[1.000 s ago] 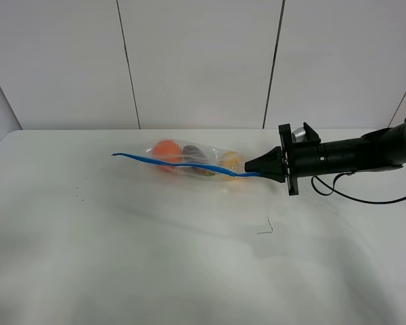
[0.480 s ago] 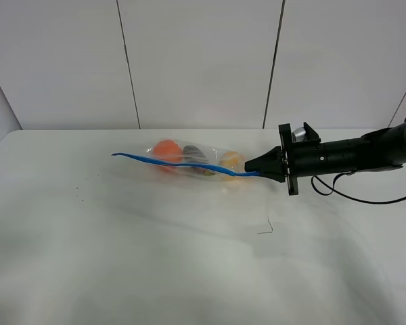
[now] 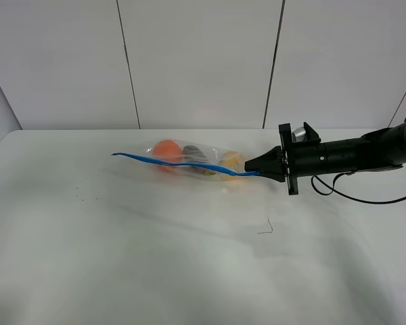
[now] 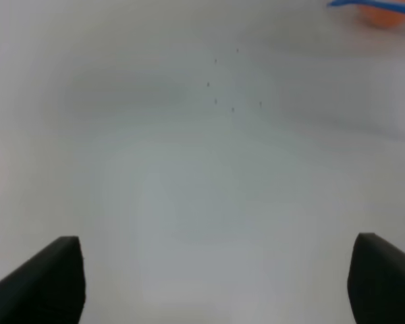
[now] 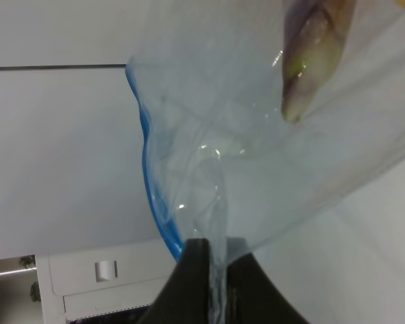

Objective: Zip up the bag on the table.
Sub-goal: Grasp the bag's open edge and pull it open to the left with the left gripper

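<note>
The clear plastic bag [image 3: 189, 160] lies on the white table [image 3: 122, 237] near the back, with orange, dark purple and yellow produce inside and a blue zipper strip [image 3: 169, 163] along its near edge. My right gripper [image 3: 258, 172] reaches in from the right and is shut on the bag's right corner at the zipper's end. In the right wrist view its fingertips [image 5: 197, 270] pinch the crinkled plastic [image 5: 256, 148] beside the blue strip [image 5: 152, 196]. My left gripper [image 4: 209, 283] is open over bare table, far from the bag; only a corner of the bag [image 4: 374, 10] shows in its view.
A small dark thread-like scrap [image 3: 266, 229] lies on the table in front of the right gripper. A few tiny dark specks [image 3: 81, 197] dot the table at left. White wall panels stand behind the table.
</note>
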### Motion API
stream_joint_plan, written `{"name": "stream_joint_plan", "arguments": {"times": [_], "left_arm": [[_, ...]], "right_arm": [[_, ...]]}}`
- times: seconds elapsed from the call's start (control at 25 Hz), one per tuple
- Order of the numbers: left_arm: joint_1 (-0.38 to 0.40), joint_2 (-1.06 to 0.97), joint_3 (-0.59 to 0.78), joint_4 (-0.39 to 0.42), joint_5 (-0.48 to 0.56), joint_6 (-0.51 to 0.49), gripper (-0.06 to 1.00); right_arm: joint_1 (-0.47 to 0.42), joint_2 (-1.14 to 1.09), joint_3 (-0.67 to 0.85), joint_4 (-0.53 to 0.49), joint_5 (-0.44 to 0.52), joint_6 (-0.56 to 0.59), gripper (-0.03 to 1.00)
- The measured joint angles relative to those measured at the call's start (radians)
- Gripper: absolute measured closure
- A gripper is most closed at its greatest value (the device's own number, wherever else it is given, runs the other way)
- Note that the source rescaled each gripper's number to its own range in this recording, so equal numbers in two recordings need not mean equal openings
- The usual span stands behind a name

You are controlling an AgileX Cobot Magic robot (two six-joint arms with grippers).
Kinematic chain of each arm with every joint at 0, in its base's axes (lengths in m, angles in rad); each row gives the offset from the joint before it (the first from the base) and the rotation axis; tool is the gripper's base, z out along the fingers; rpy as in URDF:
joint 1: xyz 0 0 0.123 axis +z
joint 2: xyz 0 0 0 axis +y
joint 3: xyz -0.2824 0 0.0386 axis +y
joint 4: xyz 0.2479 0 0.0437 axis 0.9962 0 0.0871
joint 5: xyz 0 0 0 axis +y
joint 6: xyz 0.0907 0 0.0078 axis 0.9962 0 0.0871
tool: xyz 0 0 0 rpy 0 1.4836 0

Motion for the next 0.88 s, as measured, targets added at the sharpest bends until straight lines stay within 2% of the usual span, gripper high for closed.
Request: {"name": "stream_joint_plan", "arguments": {"times": [0.16, 0.24, 0.32, 0.48, 0.56, 0.68, 0.76, 0.88], "left_arm": [[0.000, 0.207, -0.080, 0.000, -0.124, 0.122, -0.04], [0.000, 0.289, -0.104, 0.000, -0.181, 0.235, -0.04], [0.000, 0.361, -0.109, 0.000, -0.246, 0.386, -0.04], [0.000, 0.471, -0.109, 0.000, -0.372, 0.784, -0.04], [-0.002, 0.515, -0.109, -0.012, -0.423, 0.951, -0.04], [-0.028, 0.572, -0.109, -0.103, -0.472, 1.062, -0.04], [-0.065, 0.604, -0.109, -0.195, -0.482, 1.082, -0.04], [-0.154, 0.646, -0.109, -0.265, -0.497, 1.098, -0.04]], "right_arm": [[0.000, 0.000, 0.000, 0.000, 0.000, 0.000, 0.97], [0.000, 0.000, 0.000, 0.000, 0.000, 0.000, 0.97], [0.000, 0.000, 0.000, 0.000, 0.000, 0.000, 0.97], [0.000, 0.000, 0.000, 0.000, 0.000, 0.000, 0.97], [0.000, 0.000, 0.000, 0.000, 0.000, 0.000, 0.97], [0.000, 0.000, 0.000, 0.000, 0.000, 0.000, 0.97], [0.000, 0.000, 0.000, 0.000, 0.000, 0.000, 0.97], [0.000, 0.000, 0.000, 0.000, 0.000, 0.000, 0.97]]}}
